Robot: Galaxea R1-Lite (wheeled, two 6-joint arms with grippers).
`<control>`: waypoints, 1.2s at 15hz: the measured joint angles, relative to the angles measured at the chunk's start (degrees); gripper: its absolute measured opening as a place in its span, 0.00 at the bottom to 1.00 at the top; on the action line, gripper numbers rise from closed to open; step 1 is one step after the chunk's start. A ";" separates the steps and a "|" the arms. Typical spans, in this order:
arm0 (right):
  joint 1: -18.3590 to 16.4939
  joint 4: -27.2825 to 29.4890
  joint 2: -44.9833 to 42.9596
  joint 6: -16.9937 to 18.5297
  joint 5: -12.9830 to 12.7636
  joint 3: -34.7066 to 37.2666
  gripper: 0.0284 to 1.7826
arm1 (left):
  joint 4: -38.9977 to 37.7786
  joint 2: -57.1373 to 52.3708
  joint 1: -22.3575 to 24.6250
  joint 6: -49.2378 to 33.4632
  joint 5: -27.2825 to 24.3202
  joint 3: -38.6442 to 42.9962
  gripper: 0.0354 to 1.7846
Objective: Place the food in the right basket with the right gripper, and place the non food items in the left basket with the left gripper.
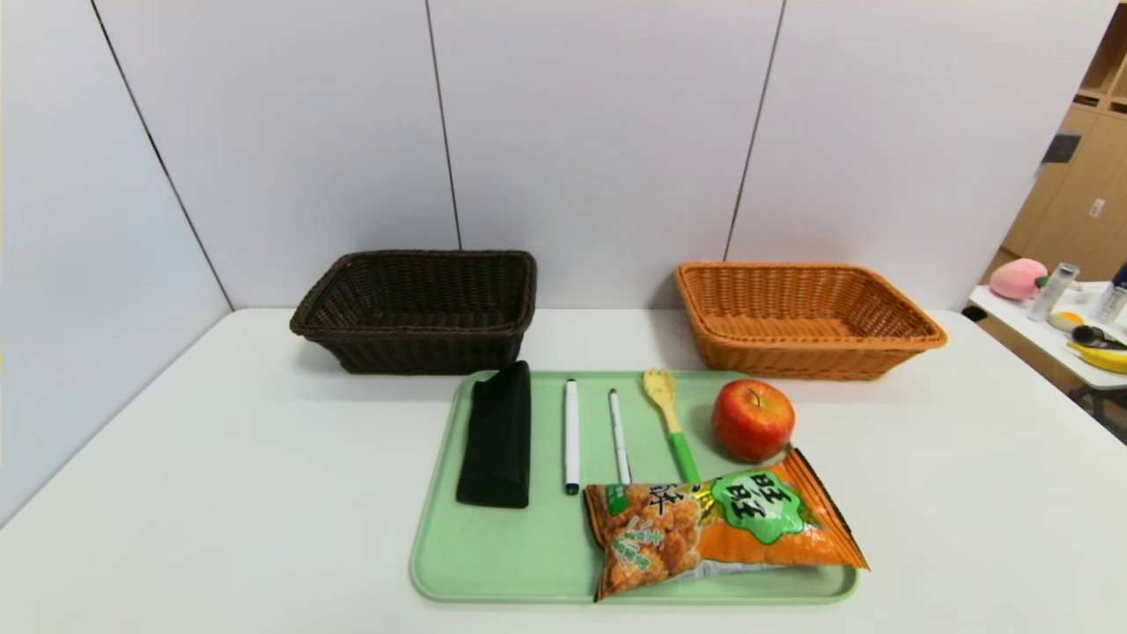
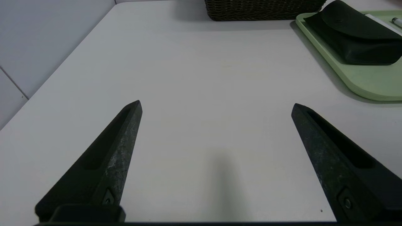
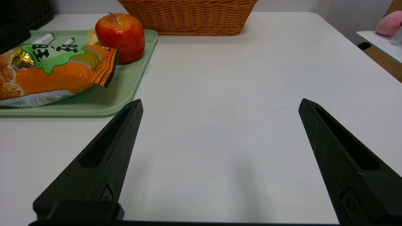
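A green tray (image 1: 493, 563) holds a black case (image 1: 498, 436), two white pens (image 1: 571, 436) (image 1: 619, 436), a green-handled spoon (image 1: 671, 423), a red apple (image 1: 753, 419) and an orange snack bag (image 1: 718, 528). A dark brown basket (image 1: 418, 308) stands at the back left, an orange basket (image 1: 806, 317) at the back right. My left gripper (image 2: 216, 105) is open and empty over bare table left of the tray (image 2: 370, 84). My right gripper (image 3: 220, 103) is open and empty over bare table right of the tray (image 3: 132, 88). Neither gripper shows in the head view.
A white wall runs close behind the baskets. A side table (image 1: 1057, 343) with a pink toy, bottles and a banana stands at the far right. White tabletop (image 1: 220, 484) lies on both sides of the tray.
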 joint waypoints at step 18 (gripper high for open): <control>5.12 -9.50 35.74 1.79 18.15 -35.47 0.96 | -11.51 39.05 -1.46 1.95 -7.20 -38.56 0.94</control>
